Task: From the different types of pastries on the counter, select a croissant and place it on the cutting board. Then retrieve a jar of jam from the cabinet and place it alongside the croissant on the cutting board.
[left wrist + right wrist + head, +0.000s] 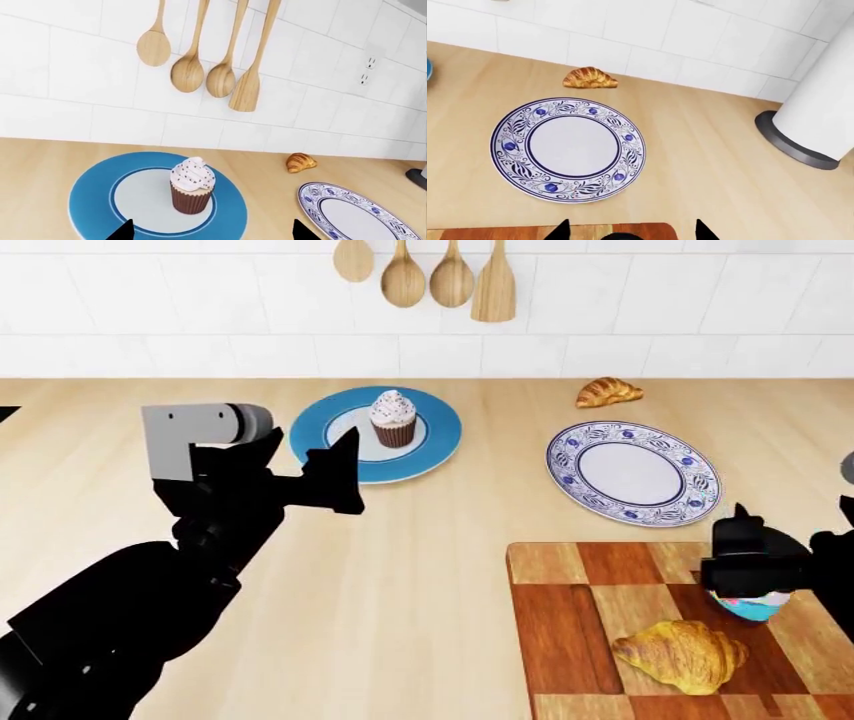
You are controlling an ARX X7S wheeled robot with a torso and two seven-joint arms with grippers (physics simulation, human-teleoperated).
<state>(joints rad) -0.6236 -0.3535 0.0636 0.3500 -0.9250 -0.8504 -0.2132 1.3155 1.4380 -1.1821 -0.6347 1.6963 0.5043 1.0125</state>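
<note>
Croissant (pixel 682 656) lies nearest on the cutting board (pixel 574 610), with the right gripper (pixel 758 562) just beyond, fingers open around a mostly hidden item. Farther across the desk (pixel 427 570), the left gripper (pixel 331 475), fingers spread, hovers before the cupcake (pixel 392 419).

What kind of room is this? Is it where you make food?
Most likely a kitchen. Wooden spoons hang on a white tiled wall, and a wood-grain counter holds a cupcake on a blue plate, croissants, and a checkered cutting board.
</note>
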